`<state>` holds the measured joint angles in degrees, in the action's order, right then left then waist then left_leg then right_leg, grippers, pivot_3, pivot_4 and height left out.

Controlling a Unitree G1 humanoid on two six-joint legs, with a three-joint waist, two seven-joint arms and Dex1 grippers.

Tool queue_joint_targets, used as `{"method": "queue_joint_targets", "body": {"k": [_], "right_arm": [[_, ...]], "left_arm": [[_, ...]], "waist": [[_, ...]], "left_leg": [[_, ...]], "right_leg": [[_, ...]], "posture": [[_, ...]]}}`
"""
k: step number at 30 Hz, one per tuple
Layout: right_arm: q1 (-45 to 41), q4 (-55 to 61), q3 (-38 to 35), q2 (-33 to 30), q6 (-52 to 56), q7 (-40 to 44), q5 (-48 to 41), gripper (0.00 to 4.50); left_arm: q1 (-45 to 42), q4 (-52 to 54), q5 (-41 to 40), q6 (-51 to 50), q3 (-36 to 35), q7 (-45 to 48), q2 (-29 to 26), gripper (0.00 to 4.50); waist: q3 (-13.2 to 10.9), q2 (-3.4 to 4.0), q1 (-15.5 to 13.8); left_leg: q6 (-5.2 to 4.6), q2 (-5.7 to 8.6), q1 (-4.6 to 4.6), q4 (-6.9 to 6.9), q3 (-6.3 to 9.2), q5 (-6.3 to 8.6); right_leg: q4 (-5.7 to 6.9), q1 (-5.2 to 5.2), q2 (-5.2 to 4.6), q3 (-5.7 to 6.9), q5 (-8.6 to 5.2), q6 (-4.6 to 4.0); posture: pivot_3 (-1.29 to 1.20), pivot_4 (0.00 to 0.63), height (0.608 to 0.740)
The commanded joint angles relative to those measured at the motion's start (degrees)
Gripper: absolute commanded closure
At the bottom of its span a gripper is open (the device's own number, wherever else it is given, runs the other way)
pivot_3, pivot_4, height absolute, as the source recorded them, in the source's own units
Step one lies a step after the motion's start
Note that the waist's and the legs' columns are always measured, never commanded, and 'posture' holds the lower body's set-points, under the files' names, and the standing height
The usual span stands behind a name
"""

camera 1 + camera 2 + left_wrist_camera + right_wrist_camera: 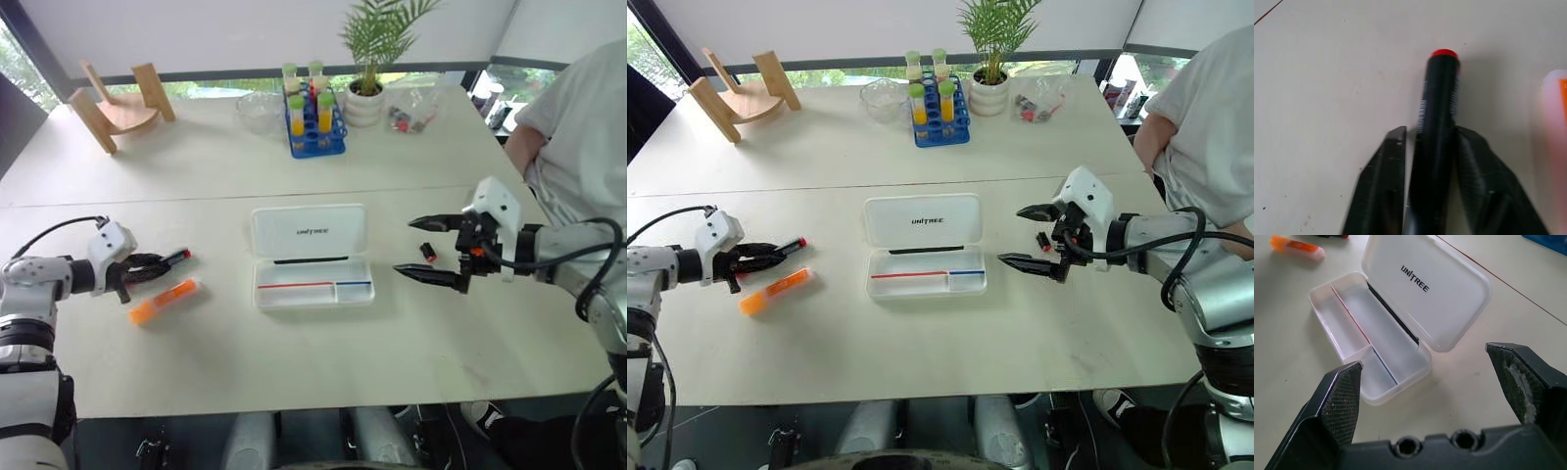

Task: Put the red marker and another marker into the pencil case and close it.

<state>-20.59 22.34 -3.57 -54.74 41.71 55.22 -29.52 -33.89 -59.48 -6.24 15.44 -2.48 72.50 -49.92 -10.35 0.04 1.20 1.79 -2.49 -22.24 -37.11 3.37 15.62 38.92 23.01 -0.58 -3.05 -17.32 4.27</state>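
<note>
In the left eye view, the pencil case [313,257] is seen lying open in the middle of the bench [294,352], its lid folded back flat and its tray bare. The left gripper [157,264] is closed on the red marker [168,260] at the left side of the bench, the red butt end pointing toward the case. The orange highlighter [164,301] lies just beside it, nearer the bench's front edge, and nothing is seen between these pens and the case. The right gripper [421,250] is held above the bench to the right of the case, its fingers spread wide and empty; a small dark object [428,252] with a red tip lies on the bench between them. Far back are found a wooden stand [120,106], a clear bowl [260,111], a blue rack of tubes [315,117], a potted plant [368,59] and a clear bag [413,110]. A person in a white shirt [578,147] is seated at the right edge.

In the left wrist view, the marker's black barrel is clamped between the two fingers [1381,186], the highlighter showing alongside.

In the right wrist view, the open case and its lettered lid are framed between the parted fingers [1337,401].
</note>
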Motion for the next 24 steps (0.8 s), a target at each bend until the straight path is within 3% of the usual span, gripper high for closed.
{"method": "queue_joint_targets", "body": {"k": [1,5,7,11,15,20,24], "right_arm": [[-0.01,2.00,-2.32,-0.92,-0.41,-0.54,-0.08,0.00],[0.06,1.85,-2.29,-0.95,-0.71,-1.01,0.08,0.00],[0.01,1.68,-2.33,-0.88,-0.89,-1.30,0.19,0.00],[0.00,1.17,-2.26,-0.67,-1.55,-1.88,0.65,0.00],[0.46,1.16,-2.68,-0.32,-2.05,-2.96,0.86,0.00],[1.01,1.80,-3.07,0.27,-2.00,-4.31,0.85,0.00],[1.97,2.98,-3.32,1.12,-1.77,-5.89,0.92,0.00]], "left_arm": [[-0.16,-0.55,0.37,-1.26,-0.64,1.44,-1.63,4.26],[-2.92,8.23,-3.38,-7.44,-1.89,6.13,-2.07,4.26],[-4.11,17.68,-6.27,-13.37,-1.44,9.68,-1.58,4.26],[-5.78,36.42,-11.31,-27.02,2.29,15.68,-0.44,4.26],[-8.50,47.21,-14.01,-36.96,7.07,17.79,2.25,4.26],[-11.44,53.61,-15.85,-44.19,11.81,17.78,6.80,4.26],[-15.48,53.41,-12.01,-46.45,17.53,11.26,15.32,4.26]], "waist": [[0.00,0.00,0.11],[-0.04,-0.07,-0.02],[-0.08,-0.14,-0.45],[-0.11,-0.19,-0.62],[-0.11,-0.19,-0.05],[-0.13,-0.20,0.94],[-0.13,-0.20,0.65]], "left_leg": [[0.00,0.00,0.00,-0.02,0.00,0.00],[0.02,0.00,-0.12,-0.03,0.00,-0.01],[0.04,0.00,-0.21,-0.04,0.01,-0.02],[0.10,0.06,-0.33,-0.10,0.06,-0.06],[0.10,0.07,-0.26,-0.08,0.02,-0.06],[0.09,0.03,-0.22,-0.03,0.06,-0.06],[0.08,0.08,-0.23,-0.10,0.07,-0.06]], "right_leg": [[0.05,0.02,0.01,-0.01,0.00,0.00],[0.09,0.15,0.01,-0.01,-0.01,-0.01],[0.09,0.21,0.01,-0.01,-0.01,-0.01],[0.06,0.20,-0.08,0.04,-0.01,0.00],[0.05,0.18,-0.04,-0.03,-0.01,0.01],[0.08,0.20,0.04,-0.05,-0.04,-0.04],[0.08,0.15,0.01,-0.05,-0.04,-0.03]], "posture": [[0.00,0.150,0.740],[0.00,0.150,0.740],[0.00,0.150,0.740],[0.00,0.150,0.740],[0.00,0.150,0.740],[0.00,0.150,0.740],[0.00,0.150,0.740]]}}
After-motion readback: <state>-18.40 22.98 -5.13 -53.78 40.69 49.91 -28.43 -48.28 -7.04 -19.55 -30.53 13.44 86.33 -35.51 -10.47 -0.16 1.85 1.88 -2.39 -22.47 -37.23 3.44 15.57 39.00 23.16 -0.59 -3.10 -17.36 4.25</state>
